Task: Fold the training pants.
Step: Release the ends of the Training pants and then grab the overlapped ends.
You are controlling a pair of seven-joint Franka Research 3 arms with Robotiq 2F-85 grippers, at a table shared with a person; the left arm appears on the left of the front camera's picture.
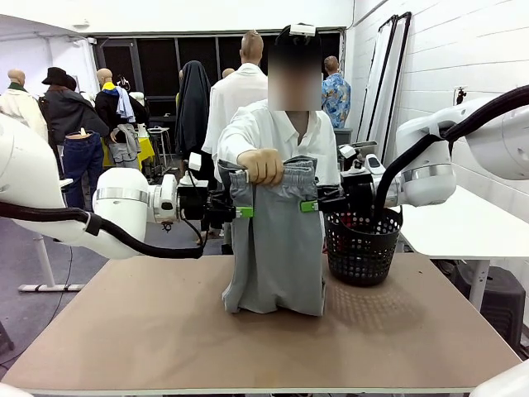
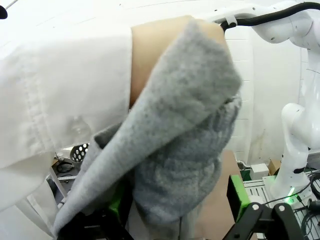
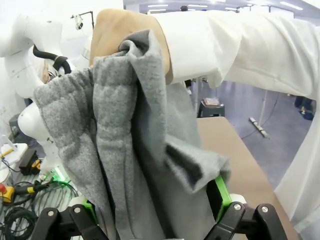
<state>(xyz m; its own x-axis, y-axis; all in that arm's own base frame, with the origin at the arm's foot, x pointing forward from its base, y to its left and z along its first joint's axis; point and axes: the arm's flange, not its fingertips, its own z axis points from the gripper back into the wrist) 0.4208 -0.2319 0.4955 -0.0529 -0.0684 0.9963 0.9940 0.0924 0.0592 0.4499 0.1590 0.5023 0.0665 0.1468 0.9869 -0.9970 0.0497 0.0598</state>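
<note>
Training pants (image 1: 277, 248), where do they sit against the pincers?
— Hanging from the person's hand (image 1: 261, 166), which grips the waistband's middle; lower end resting on the table (image 1: 124, 331). Left gripper (image 1: 242, 212) and right gripper (image 1: 310, 206) flank the waistband's ends
— Jaws?
— Both spread wide, cloth loose between the green pads (image 2: 237, 195)
— Arms?
— Both reach in level from the sides, grippers facing each other

Left pincer (image 1: 243, 212) and right pincer (image 1: 308, 206) face each other, jaws wide apart
</note>
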